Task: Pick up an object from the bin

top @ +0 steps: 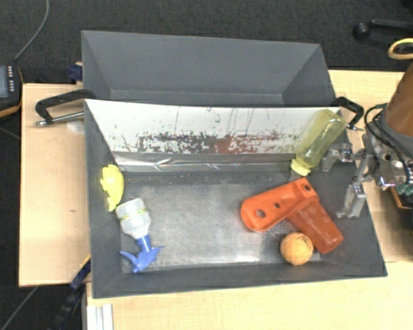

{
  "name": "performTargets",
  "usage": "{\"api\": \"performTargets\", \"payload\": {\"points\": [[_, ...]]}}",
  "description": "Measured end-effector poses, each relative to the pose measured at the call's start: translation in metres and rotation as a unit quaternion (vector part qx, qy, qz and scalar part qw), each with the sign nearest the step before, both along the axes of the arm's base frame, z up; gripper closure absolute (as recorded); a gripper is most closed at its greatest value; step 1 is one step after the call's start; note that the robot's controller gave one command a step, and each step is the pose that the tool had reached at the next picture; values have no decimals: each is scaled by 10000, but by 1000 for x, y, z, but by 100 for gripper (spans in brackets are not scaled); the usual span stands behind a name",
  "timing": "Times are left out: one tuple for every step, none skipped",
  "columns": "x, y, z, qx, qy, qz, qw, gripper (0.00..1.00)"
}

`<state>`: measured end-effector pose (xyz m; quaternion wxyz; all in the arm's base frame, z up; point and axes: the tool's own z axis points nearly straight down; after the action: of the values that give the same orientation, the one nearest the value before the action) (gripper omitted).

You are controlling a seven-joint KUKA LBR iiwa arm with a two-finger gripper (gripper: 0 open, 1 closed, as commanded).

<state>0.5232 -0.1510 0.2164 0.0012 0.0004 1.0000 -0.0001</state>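
The gripper [351, 199], open or closed I cannot tell, hangs at the bin's [193, 234] right wall beside an orange handle-shaped tool [289, 212], with a tan ball [297, 248] and a yellow-green bottle [319, 141] near.

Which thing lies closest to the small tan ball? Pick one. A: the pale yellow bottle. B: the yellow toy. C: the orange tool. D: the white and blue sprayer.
C: the ball lies at the front right of the bin, right beside the handle end of the orange tool.
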Motion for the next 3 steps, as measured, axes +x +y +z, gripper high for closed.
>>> {"api": "performTargets", "payload": {"points": [[2, 3, -8, -6, -15, 224, 9997, 0], [6, 4, -45, 1, -3, 943, 9955, 0], [15, 12, -84, -5, -30, 88, 10000, 0]]}}
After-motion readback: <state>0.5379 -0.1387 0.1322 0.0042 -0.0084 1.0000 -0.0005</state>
